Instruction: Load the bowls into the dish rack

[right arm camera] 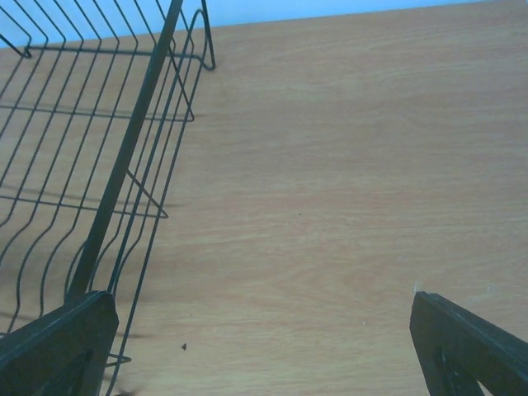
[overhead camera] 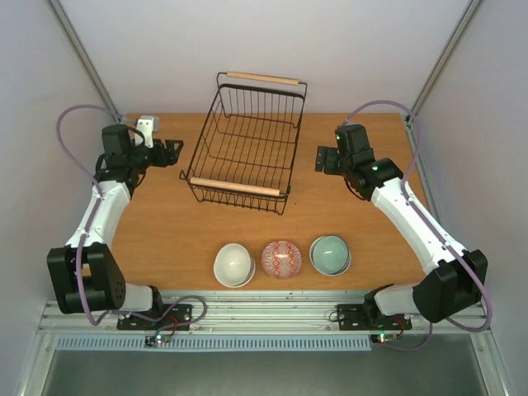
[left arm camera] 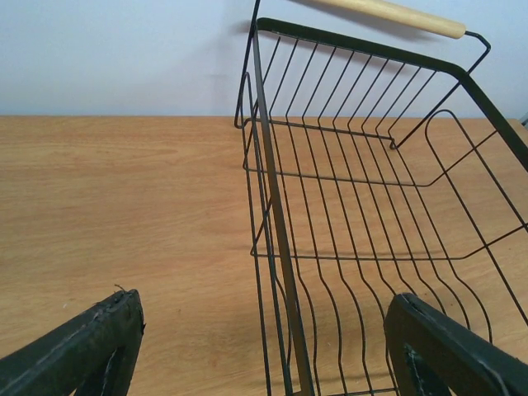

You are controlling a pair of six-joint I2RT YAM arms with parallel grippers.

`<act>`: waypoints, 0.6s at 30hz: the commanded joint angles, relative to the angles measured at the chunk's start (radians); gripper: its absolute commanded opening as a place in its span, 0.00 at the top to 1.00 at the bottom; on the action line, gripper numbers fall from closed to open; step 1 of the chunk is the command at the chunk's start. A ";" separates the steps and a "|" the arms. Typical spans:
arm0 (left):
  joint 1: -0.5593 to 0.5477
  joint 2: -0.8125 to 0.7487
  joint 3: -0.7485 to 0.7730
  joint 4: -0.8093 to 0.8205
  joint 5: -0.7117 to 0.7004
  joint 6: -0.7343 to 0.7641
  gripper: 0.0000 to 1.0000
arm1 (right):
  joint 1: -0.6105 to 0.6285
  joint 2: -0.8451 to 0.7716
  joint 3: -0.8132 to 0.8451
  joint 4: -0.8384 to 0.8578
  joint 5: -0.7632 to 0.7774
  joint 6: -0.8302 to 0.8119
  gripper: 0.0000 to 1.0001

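The black wire dish rack with two wooden handles stands at the back middle of the table, with nothing in it. Three bowls sit in a row near the front edge: a cream-white bowl, a red-patterned bowl and a pale green bowl. My left gripper is open beside the rack's left side; the rack shows in the right half of its wrist view. My right gripper is open beside the rack's right side; the rack's edge shows in its wrist view. No bowl shows in either wrist view.
The wooden table is closed in by pale walls on the left, back and right. A metal rail with the arm bases runs along the near edge.
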 commanded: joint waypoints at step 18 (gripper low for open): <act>-0.006 0.015 -0.037 0.044 0.009 0.008 0.20 | 0.123 0.271 0.266 0.074 -0.234 -0.046 0.25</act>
